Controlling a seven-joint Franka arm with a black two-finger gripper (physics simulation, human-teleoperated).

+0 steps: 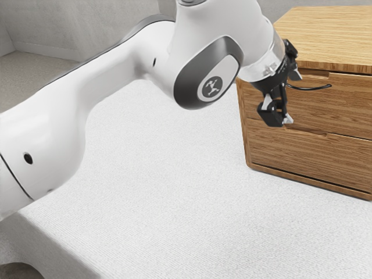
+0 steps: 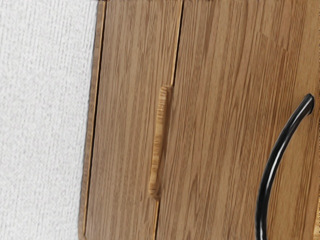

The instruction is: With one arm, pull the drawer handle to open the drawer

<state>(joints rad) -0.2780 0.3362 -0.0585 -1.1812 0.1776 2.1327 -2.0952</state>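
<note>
Exterior view: the white Franka arm (image 1: 116, 99) reaches in from the exterior view's left. Its grey joint cap carries a white emblem (image 1: 210, 87). The black gripper (image 1: 277, 119) hangs in front of the upper drawer (image 1: 331, 110) of a wooden cabinet (image 1: 325, 35), fingers apart with nothing between them. The black drawer handle (image 1: 314, 89) is just above the fingers, toward the exterior view's right, untouched. The cabinet stands on a white textured table (image 1: 174, 203), with grey floor (image 1: 23, 75) and a pale wall (image 1: 75, 23) behind.

Wrist view: the curved drawer handle (image 2: 272, 167) arcs over the grained upper drawer (image 2: 235, 100). A small wooden grip (image 2: 159, 145) lies along the seam with the lower front (image 2: 130, 100), which borders the table (image 2: 45, 125).
</note>
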